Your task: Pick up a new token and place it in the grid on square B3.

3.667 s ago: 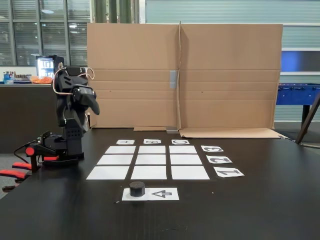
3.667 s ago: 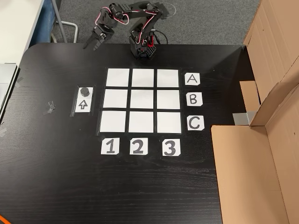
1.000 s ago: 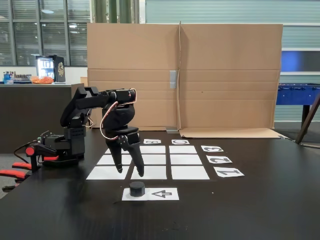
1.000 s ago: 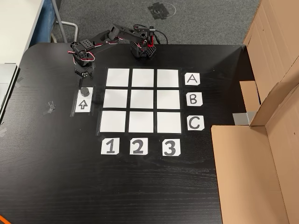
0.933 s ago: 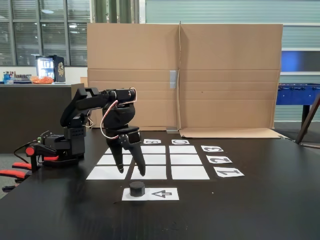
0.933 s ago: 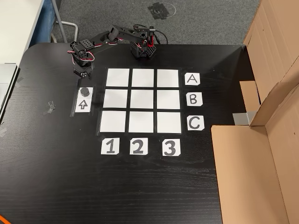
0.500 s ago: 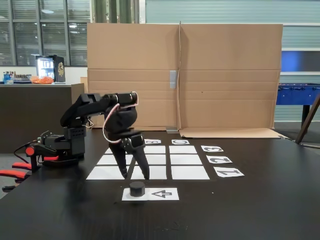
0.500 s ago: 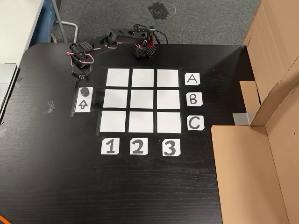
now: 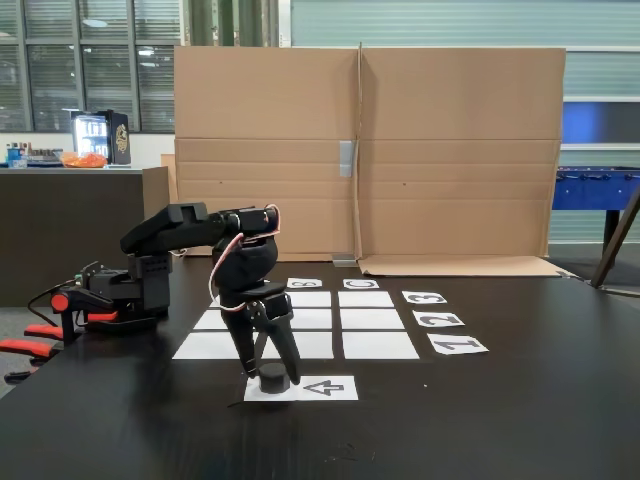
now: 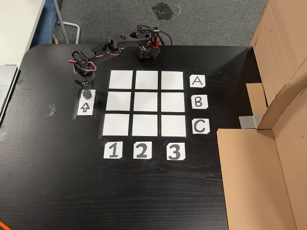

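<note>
The arm reaches out from its base at the far left of the table in the low fixed view, forearm level, wrist bent straight down, and the gripper is right at the token. Its two fingers are spread apart in a narrow V, one tip on each side of the black puck, and from this angle it is hard to say whether either tip touches it. The token sits on the left end of the white paper strip, the arrow outline to its right pointing at it. From the high fixed view the gripper hangs directly over the token, which shows as a dark disc on the strip just left of the grid, and the wrist hides the fingertips there. The grid lies flat on the black table, all nine white squares bare, with the letters A, B, C down its right side and 1, 2, 3 along its near edge in that view. Square B3, in the row beside B and the column above 3, has nothing on it and lies well apart from the token. A brown cardboard wall stands behind the table.
</note>
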Motion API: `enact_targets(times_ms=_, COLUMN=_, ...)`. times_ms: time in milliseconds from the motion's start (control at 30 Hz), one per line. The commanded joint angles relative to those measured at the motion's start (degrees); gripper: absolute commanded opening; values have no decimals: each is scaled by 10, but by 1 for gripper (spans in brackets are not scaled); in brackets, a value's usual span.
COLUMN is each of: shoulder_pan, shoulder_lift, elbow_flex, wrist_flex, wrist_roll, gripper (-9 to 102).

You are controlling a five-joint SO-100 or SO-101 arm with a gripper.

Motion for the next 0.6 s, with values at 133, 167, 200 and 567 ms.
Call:
enact_targets(times_ms=133, shoulder_pan=-18, shoulder_lift=-18, elbow_flex=-35, wrist_flex=-4, wrist_roll=4, gripper=16)
enact_targets(times_ms=167, shoulder_pan=-19, shoulder_lift=-21, elbow_flex=-35, wrist_flex=-4, wrist_roll=5, gripper=6)
enact_targets(times_ms=200, shoulder_pan=-20, shoulder_lift=-24, elbow_flex=-35, wrist_flex=-4, wrist_roll=6, gripper=-1)
enact_targets(times_ms=567, shoulder_pan=-10, shoulder_lift=-1, elbow_flex=-49, wrist_flex=1, wrist_roll=4, gripper=-1)
